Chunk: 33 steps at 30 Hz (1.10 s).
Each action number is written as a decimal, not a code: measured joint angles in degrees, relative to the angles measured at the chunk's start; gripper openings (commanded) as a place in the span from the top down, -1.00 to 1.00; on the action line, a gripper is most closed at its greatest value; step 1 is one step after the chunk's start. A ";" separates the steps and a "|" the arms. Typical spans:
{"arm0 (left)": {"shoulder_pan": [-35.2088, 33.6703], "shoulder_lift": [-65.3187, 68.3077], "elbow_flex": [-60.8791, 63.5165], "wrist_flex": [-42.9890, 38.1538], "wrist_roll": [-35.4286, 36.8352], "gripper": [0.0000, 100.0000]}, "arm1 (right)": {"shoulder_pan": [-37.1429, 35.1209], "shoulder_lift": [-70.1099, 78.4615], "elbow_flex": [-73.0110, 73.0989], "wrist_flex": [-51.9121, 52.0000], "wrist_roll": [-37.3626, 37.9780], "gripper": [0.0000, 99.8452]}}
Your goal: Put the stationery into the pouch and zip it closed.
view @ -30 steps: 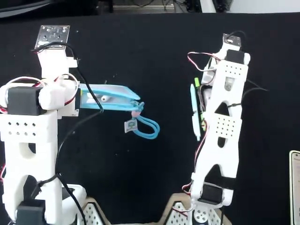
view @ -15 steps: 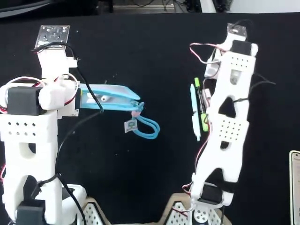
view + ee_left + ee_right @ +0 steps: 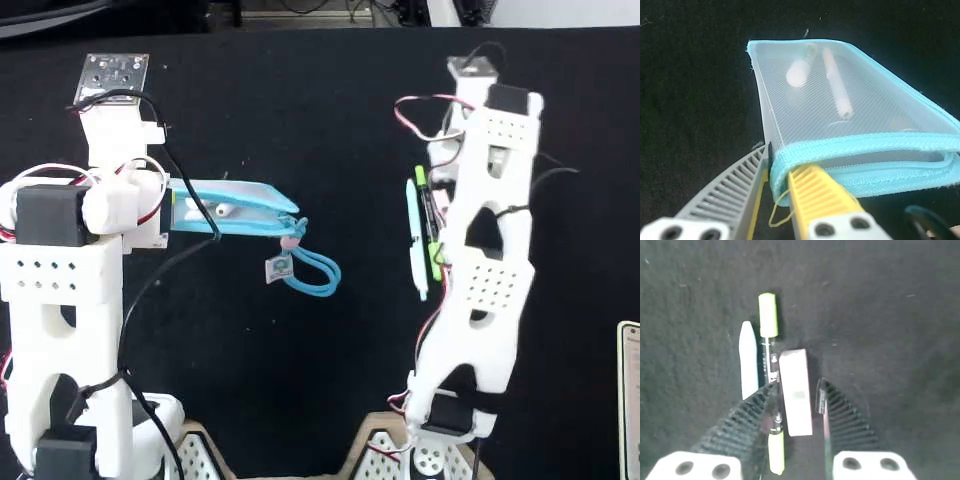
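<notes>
Left arm, near side of the black worktop (image 3: 330,120). Left tool (image 3: 777,170) clenched on the teal zip edge at one end of the pouch (image 3: 840,120), grey finger on one side, yellow finger on the other. Pouch is clear mesh with teal trim. Through the mesh: a thin white stick (image 3: 836,90) and a white oval piece (image 3: 797,75) beside it.

High view: the pouch (image 3: 235,208) stretches from the left tool (image 3: 170,215) towards the middle of the worktop. At its free end a teal loop strap (image 3: 315,275) lies on the cloth, with a small tag (image 3: 279,267) just beside it. Whether the zip is open or closed, cannot tell.

Right arm stretched out over the other side, well apart from the pouch. Right tool (image 3: 796,385) released, jaws spread to either side of a white block (image 3: 796,392) lying on the worktop. One finger is close against the block; a gap shows on the other side. Just beside the block lies a green marker (image 3: 767,315) with a black middle, and next to that a white pen (image 3: 748,360), both roughly parallel to the block.

From above, the white pen (image 3: 417,235) and green marker (image 3: 428,215) lie side by side along the edge of the right arm
</notes>
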 measured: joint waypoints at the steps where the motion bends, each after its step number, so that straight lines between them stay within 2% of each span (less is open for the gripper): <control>1: 0.00 0.00 0.00 0.00 0.00 0.94 | -0.26 0.35 0.00 -0.18 0.00 0.77; 9: 0.00 0.00 0.00 0.00 0.00 0.94 | -1.67 0.70 0.00 -1.14 0.44 0.77; 14: 0.00 0.00 0.00 0.00 0.00 0.94 | -1.49 1.85 0.88 -2.29 5.63 0.77; 20: 0.00 0.00 0.00 0.00 0.00 0.94 | -1.05 5.45 0.88 -2.37 7.12 0.63; 25: 0.00 0.00 0.00 0.00 0.00 0.94 | -0.79 6.24 0.88 -2.37 8.09 0.73; 29: 0.00 0.00 0.00 0.00 0.00 0.94 | -0.09 6.24 0.88 -2.46 9.49 0.98; 33: 0.00 0.00 0.00 0.00 0.00 0.94 | 2.55 7.30 -0.35 -2.37 10.55 0.98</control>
